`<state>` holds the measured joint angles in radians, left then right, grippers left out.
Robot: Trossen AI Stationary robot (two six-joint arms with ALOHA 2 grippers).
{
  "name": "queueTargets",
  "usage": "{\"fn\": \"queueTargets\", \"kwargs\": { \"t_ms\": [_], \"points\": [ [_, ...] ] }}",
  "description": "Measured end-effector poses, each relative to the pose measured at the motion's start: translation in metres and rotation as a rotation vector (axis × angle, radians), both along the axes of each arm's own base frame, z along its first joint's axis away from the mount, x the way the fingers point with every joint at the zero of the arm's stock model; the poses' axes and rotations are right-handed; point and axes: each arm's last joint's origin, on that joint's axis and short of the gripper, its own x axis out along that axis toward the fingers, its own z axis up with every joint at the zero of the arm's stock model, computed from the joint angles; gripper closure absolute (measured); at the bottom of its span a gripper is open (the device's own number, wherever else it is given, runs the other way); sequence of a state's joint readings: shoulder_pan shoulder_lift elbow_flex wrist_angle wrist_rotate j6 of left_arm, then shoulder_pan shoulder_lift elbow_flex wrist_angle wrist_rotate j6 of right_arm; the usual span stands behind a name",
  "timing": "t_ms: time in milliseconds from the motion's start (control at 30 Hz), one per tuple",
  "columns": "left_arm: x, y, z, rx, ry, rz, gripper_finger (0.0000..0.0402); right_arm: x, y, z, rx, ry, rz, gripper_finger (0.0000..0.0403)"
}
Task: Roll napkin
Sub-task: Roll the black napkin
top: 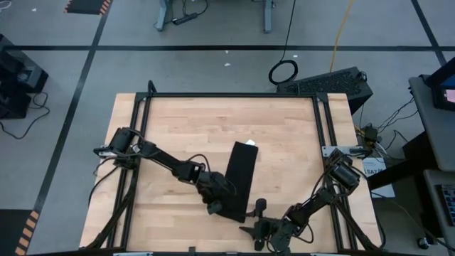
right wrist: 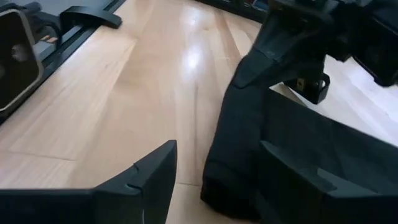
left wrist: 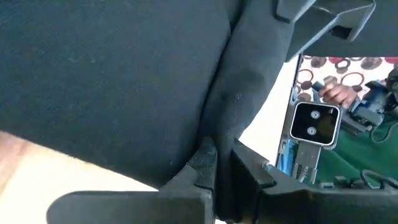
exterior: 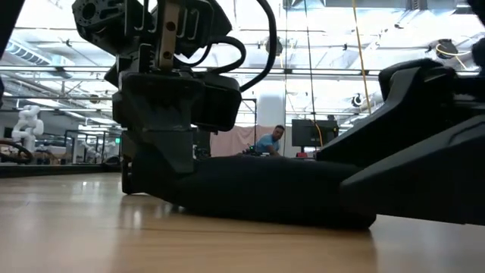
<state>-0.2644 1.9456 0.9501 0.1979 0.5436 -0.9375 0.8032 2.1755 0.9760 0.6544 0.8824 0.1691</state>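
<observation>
The black napkin [top: 239,178] lies as a long folded strip on the wooden table [top: 178,128], its white tag [top: 250,143] at the far end. My left gripper [top: 215,206] is shut on the napkin's near end and also shows in the low view [exterior: 155,163]. My right gripper [top: 254,217] stands open at the near right of that end. In the right wrist view its two fingers [right wrist: 146,180] straddle the napkin's near corner [right wrist: 227,186]. My left gripper pinches a raised fold of the napkin [left wrist: 225,140] between its two fingers, at the strip's near end. It comes slanting down from the table's left. The fold stands up to the fingers [right wrist: 245,106] while the rest of the strip lies on the table. My right gripper has the napkin's near corner between its open fingers; whether either finger touches the cloth cannot be told.
Black frame rails [top: 231,95] run round the tabletop. Bare wood [top: 185,121] lies to the far left of the napkin. Beyond the table, the low view shows a person [exterior: 267,142] and lab equipment.
</observation>
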Motion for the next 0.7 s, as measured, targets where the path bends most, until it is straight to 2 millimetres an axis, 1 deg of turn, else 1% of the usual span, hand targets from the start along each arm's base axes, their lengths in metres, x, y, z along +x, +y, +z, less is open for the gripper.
{"fn": "queueTargets", "kwargs": {
  "t_ms": [133,333,433,567,700],
  "points": [
    [0.000,0.001,0.000,-0.002,0.001,0.001,0.0375,0.004,-0.006,-0.002,0.052,0.002,-0.046,0.0204],
    [0.000,0.001,0.000,-0.002,0.000,0.000,0.0375,0.010,-0.015,-0.007,0.178,0.038,-0.086,0.0242],
    [0.000,0.001,0.000,-0.001,0.000,0.001,0.0375,0.011,-0.017,-0.007,0.221,0.042,-0.094,0.0271],
    [0.001,0.001,0.000,0.015,-0.009,0.013,0.0375,0.011,-0.017,-0.007,0.224,0.042,-0.094,0.0317],
    [0.002,0.001,0.000,0.061,-0.055,0.015,0.0368,0.011,-0.017,-0.007,0.257,0.040,-0.106,0.0360]
  ]
}}
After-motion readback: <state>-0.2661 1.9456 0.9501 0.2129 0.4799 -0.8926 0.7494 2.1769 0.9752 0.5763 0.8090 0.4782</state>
